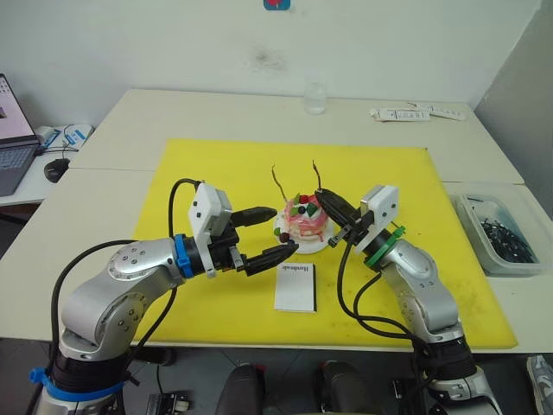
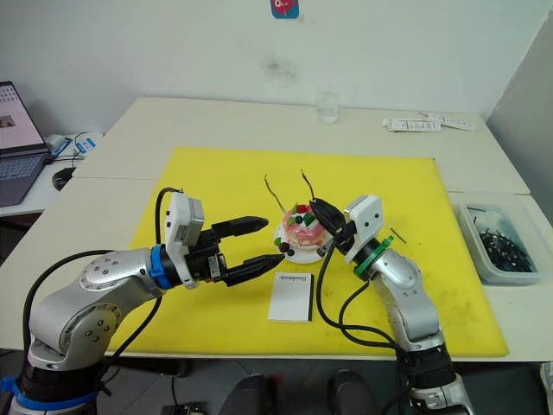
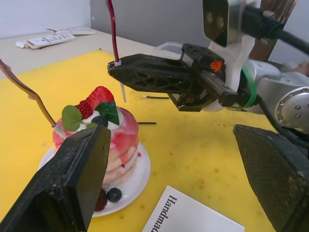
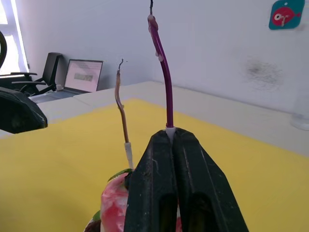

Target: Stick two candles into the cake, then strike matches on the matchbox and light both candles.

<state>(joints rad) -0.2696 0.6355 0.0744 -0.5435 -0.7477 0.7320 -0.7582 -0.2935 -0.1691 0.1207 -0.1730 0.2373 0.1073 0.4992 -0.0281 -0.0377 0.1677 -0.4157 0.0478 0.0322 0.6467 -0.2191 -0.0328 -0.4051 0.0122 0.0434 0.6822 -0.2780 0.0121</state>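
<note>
On the left, the left pincer (image 1: 278,232) stands wide and holds nothing, its two black fingers pointing at the cake (image 1: 304,222), one fingertip by the cake's upper left side and the other down by the rim of its white plate. The cake sits on the yellow mat (image 1: 207,173) near the middle of the tabletop (image 1: 130,121). One candle (image 1: 279,183) already stands in the cake's left part, tilted a little, clear of both pincers. Just in front of the cake lies the matchbox (image 1: 295,286), flat on the mat, lettered edge toward the cake, below and to the right of the left pincer. Right of that, the right pincer (image 1: 327,201) is clamped narrow on the pale lower end of the second candle (image 1: 317,175), which rises upright above the cake's right side. Two matches (image 3: 153,97) lie on the mat to the right of the cake.
</note>
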